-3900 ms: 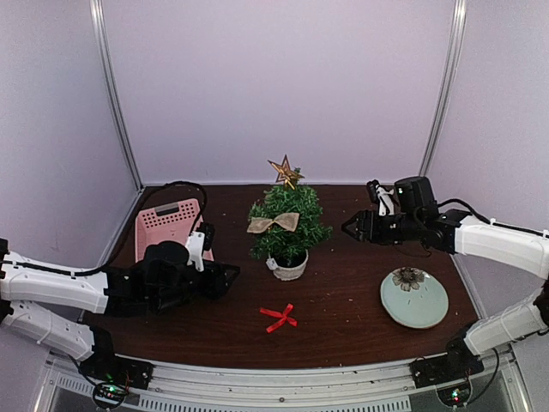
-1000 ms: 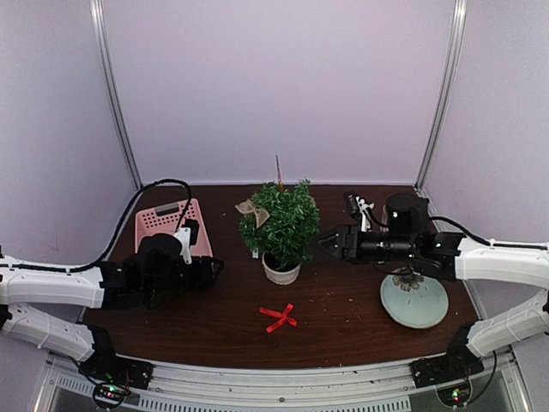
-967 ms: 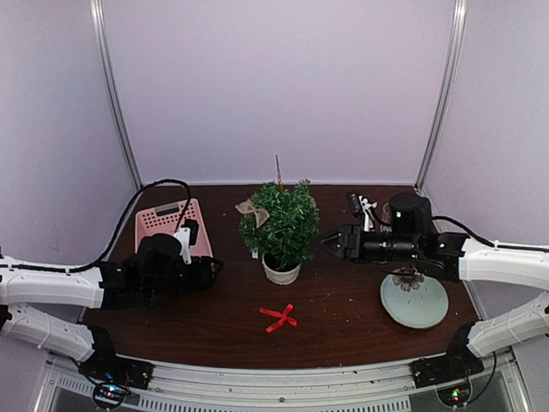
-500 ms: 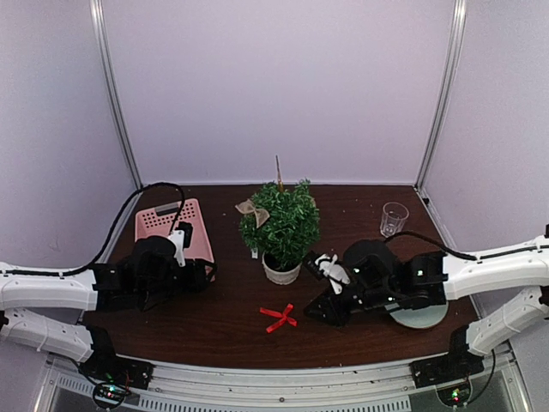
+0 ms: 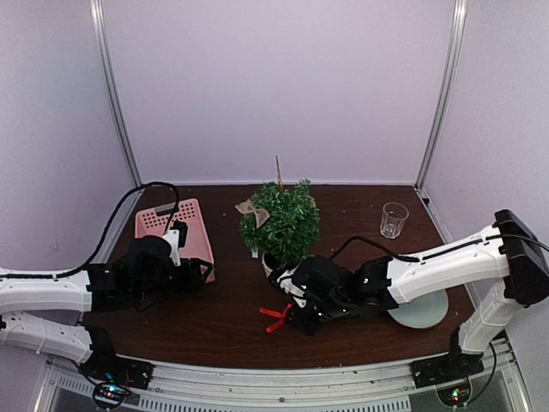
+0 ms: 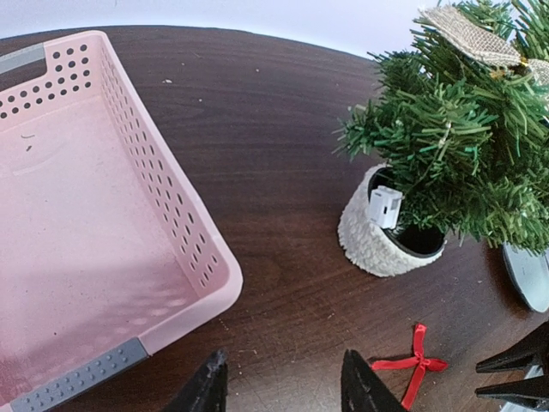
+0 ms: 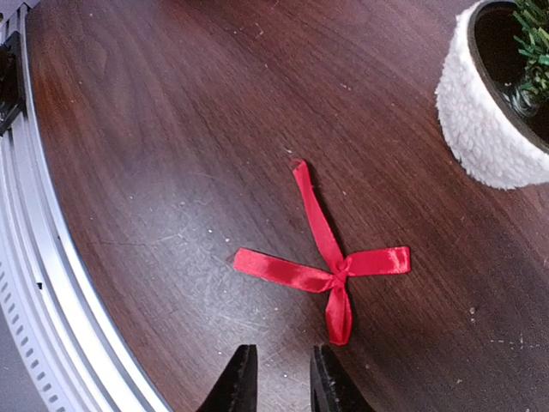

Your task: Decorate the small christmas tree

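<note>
- Your small christmas tree (image 5: pixel 283 225) stands upright in its white pot (image 6: pixel 377 245) near the middle of the surface (image 5: pixel 343 202), between your two arms.
- A burlap bow (image 5: pixel 251 209) sits in the tree's upper left foliage, and a gold star, seen edge-on, rises from its top.
- A small white box (image 6: pixel 384 206) sits at the pot's rim, under the foliage.
- Your right jaws are low over the surface just in front of the pot. They stand a narrow gap apart with nothing between them.
- Their tips are just beside the nearest tail of the red ribbon bow (image 7: pixel 330 270); I cannot tell whether they touch it.
- The red ribbon bow lies flat on the surface, near the pot but apart from it.
- Your left jaws are apart and empty, hovering by the near right corner of the pink basket (image 6: pixel 77 240), left of the tree.
- A clear glass (image 5: pixel 394 219) stands upright at the right rear, well apart from the tree.
- A pale green plate (image 5: pixel 425 311) lies at the right front, partly hidden by your right arm (image 5: pixel 446 262).
</note>
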Robot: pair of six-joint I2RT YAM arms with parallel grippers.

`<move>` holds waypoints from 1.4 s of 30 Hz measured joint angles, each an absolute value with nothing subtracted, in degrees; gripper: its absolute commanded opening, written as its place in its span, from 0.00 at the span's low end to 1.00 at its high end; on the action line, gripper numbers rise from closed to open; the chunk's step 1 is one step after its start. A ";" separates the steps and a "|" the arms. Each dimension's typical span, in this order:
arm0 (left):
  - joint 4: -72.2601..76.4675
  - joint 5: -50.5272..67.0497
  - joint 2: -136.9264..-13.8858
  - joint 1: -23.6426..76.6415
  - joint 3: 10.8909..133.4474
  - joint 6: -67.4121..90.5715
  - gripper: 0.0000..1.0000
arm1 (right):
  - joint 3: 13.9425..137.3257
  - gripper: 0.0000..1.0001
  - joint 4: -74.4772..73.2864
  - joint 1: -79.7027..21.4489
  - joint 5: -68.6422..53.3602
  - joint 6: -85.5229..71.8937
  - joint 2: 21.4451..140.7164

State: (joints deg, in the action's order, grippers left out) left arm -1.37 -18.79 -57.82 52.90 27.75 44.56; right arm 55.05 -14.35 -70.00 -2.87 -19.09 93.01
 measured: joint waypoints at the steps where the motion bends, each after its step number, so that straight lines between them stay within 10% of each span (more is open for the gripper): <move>1: -1.54 -18.92 -57.74 52.90 27.73 44.56 0.44 | 55.05 0.23 -14.76 -70.00 -2.66 -18.98 93.14; 11: -1.61 -19.31 -58.52 52.90 27.73 44.53 0.45 | 55.05 0.29 -17.17 -70.00 -0.16 -18.68 97.71; 26: -1.65 -19.33 -59.77 52.21 27.75 44.53 0.45 | 48.95 0.00 -16.80 -65.95 1.34 -18.13 95.77; 32: -1.63 -19.31 -60.55 52.01 27.75 44.53 0.45 | 43.42 0.33 -18.00 -61.87 -0.40 -14.72 89.19; 42: -1.63 -19.29 -62.28 51.68 27.92 44.49 0.45 | 47.72 0.42 -11.49 -64.01 -7.90 -14.35 92.58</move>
State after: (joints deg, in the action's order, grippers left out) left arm -1.63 -19.29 -62.28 51.68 27.92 44.49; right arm 47.72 -11.49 -64.01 -7.90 -14.35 92.58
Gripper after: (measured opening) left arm 0.448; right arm 0.413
